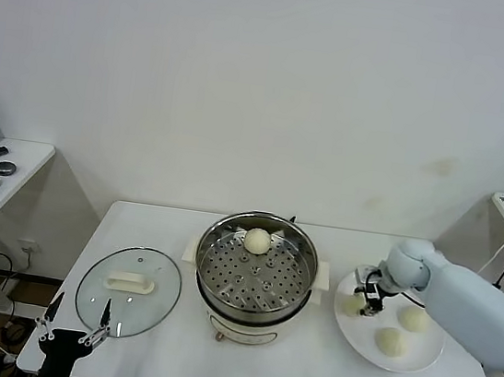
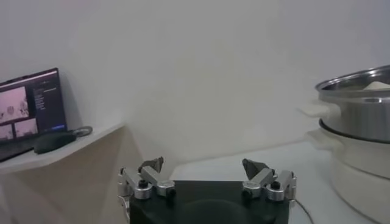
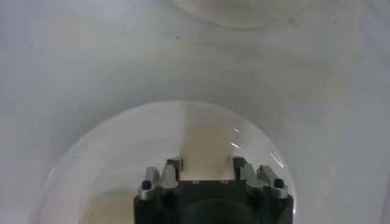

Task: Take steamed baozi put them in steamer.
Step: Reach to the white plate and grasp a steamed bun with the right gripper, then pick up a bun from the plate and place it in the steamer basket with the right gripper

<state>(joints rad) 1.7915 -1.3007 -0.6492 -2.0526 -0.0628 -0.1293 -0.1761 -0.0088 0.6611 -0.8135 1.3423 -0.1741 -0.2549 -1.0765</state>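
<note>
Count, head view: four steamed baozi — one (image 1: 257, 240) in the steamer (image 1: 302, 268), three on the white plate (image 1: 350, 338) (at (image 1: 352, 304), (image 1: 414, 319), (image 1: 390, 341)). One steamer. One plate. One glass lid (image 1: 128, 290). Three tabletops (image 1: 320, 374), (image 1: 22, 168).

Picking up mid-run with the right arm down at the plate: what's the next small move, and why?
Probably finish closing the right gripper. It is still closing on a baozi at the left edge of the white plate, so the grasp isn't made yet. One bun already lies in the steamer, three remain on the plate, and the left gripper is parked open near the glass lid.
</note>
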